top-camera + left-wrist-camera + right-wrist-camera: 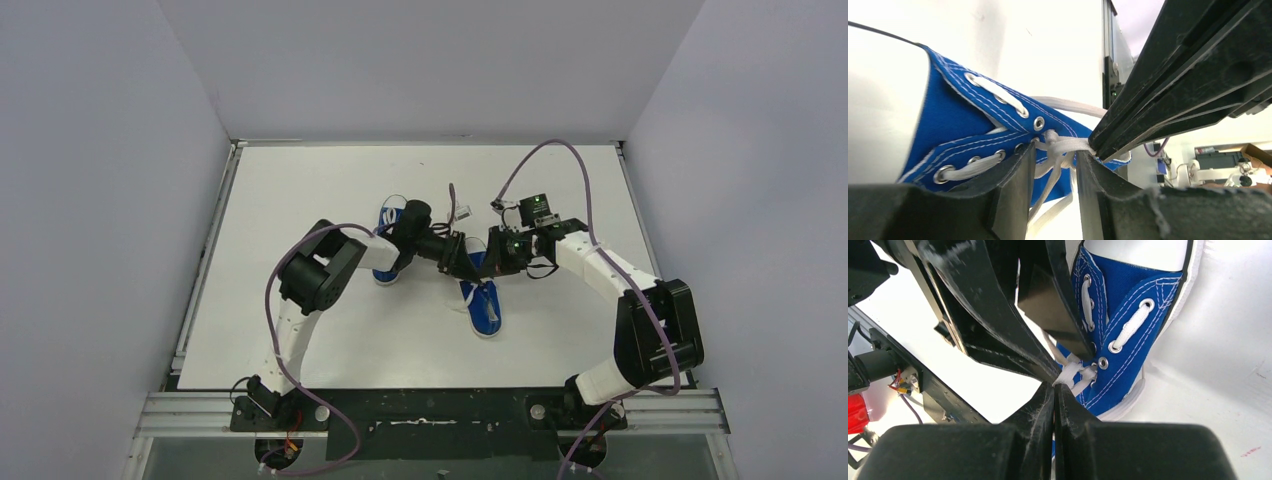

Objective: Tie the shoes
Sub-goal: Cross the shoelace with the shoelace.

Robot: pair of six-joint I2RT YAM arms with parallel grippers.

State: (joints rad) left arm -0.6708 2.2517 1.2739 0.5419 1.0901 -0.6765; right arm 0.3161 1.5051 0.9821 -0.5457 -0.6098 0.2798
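Two blue canvas shoes with white laces lie on the white table. One shoe [485, 308] is at the centre and the other [388, 217] is partly hidden under my left arm. Both grippers meet over the centre shoe's top eyelets. My right gripper [1054, 385] is shut on a white lace [1068, 374] right at the knot of the shoe [1128, 305]. My left gripper [1055, 152] is open, its fingers [1018, 175] straddling the loose lace strands [1068, 145] over the shoe's tongue [963, 125]. The right gripper's fingers [1168, 90] cross in front of it.
Grey walls enclose the table on three sides. An aluminium rail [430, 410] runs along the near edge by the arm bases. Purple cables [560, 150] loop above both arms. A small pale object [462, 213] lies just behind the grippers.
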